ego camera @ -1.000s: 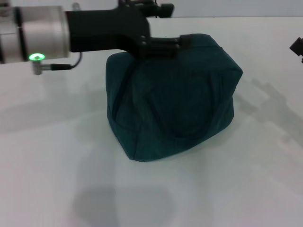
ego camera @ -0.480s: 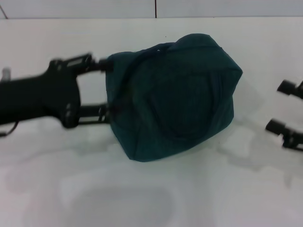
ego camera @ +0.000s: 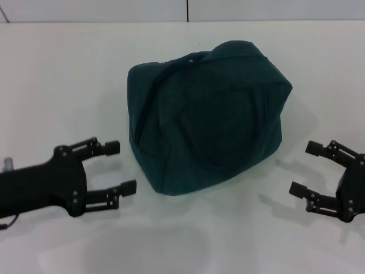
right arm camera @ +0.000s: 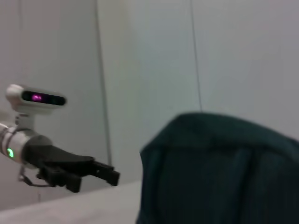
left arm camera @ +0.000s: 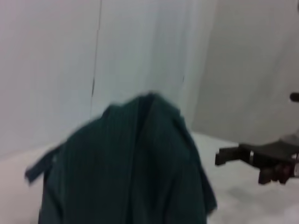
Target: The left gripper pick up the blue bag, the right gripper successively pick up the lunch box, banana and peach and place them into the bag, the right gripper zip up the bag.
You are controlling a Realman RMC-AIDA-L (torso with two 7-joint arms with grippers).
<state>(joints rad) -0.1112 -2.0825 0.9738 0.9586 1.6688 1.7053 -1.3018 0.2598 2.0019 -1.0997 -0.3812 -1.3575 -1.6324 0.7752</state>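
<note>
The blue bag point(ego camera: 208, 117) stands closed and bulging in the middle of the white table point(ego camera: 68, 80). It also shows in the left wrist view point(left arm camera: 126, 168) and in the right wrist view point(right arm camera: 219, 172). My left gripper point(ego camera: 121, 166) is open and empty, low over the table just left of the bag's front. My right gripper point(ego camera: 307, 169) is open and empty, low at the bag's right. Neither touches the bag. The lunch box, banana and peach are out of view.
The table reaches back to a pale wall point(ego camera: 188, 10). In the left wrist view the right gripper point(left arm camera: 229, 156) shows beyond the bag. In the right wrist view the left gripper point(right arm camera: 110, 175) shows beside the bag.
My left gripper has let go of the bag's top and swung down to the table at the left. My right gripper has come in lower at the right. The bag has stayed put.
</note>
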